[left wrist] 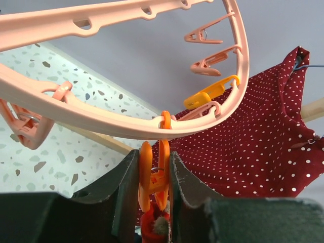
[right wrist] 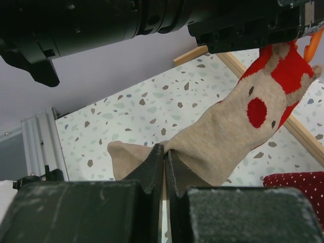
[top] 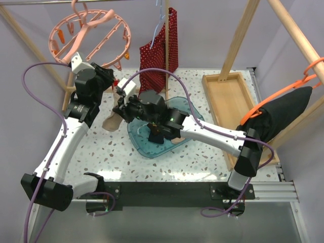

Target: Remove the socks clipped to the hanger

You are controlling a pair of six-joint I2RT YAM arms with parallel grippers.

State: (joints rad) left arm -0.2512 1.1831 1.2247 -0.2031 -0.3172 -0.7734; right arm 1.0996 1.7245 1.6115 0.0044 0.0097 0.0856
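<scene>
Smooth, slightly glossy plastic hanger (left wrist: 116, 17), soft matt knitted sock (right wrist: 228, 136), smooth speckled table (right wrist: 152, 111), bare wooden tray (top: 228, 96).

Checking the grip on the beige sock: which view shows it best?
Right wrist: the beige sock crosses the middle of the frame, pinched partway along by the right end effector. Top external shows a sliver beside the left arm; left wrist only its red cuff under the orange clip.

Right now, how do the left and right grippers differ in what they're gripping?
The left gripper squeezes an orange clip under the pink hanger; the right gripper pinches the beige sock. The left gripper is up at the hanger, the right gripper lower, over the table. Only the right one is fully shut.
</scene>
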